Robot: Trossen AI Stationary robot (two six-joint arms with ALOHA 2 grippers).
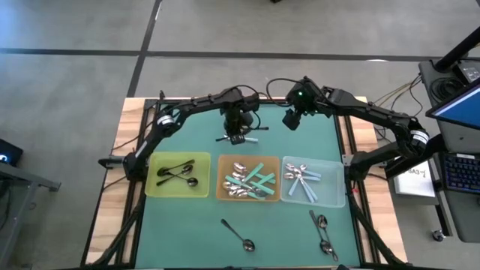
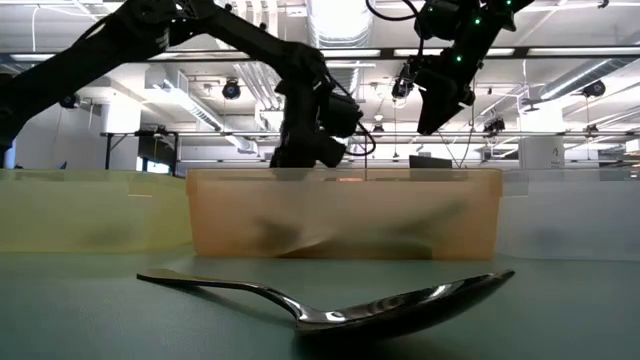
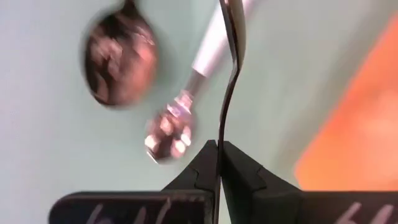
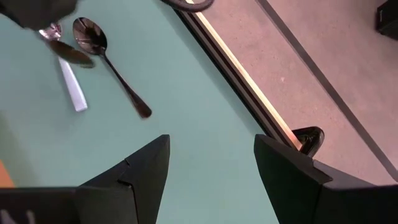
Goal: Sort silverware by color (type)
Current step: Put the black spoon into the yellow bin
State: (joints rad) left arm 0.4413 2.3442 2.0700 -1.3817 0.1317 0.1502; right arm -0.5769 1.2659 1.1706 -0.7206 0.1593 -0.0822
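My left gripper [image 1: 237, 132] hovers over the far middle of the green table, pointing down, shut on a dark spoon [image 3: 229, 81] that shows edge-on in the left wrist view. On the table under it lie a black spoon [image 4: 111, 65] and a spoon with a pale handle [image 4: 71, 90], whose silver bowl [image 3: 168, 134] shows in the left wrist view. My right gripper [image 1: 291, 120] hangs open in the air to the right of them, with nothing between its fingers [image 4: 146, 165]. My left gripper pinches a thin stretch of the dark spoon [image 3: 219, 134] between its two fingertips, coming from above. The spoon stands edge-on to the fingers and reaches out sideways from them, clear of the table. Which end of the spoon is held, I cannot tell.
Three trays stand in a row across the middle: yellow [image 1: 201, 159] with black spoons, orange [image 1: 222, 180] with teal-handled spoons, clear [image 1: 337, 187] with pale-handled ones. Loose spoons lie near the front edge [image 1: 238, 235] [image 1: 324, 234]; the first fills the low view's foreground [image 2: 340, 300].
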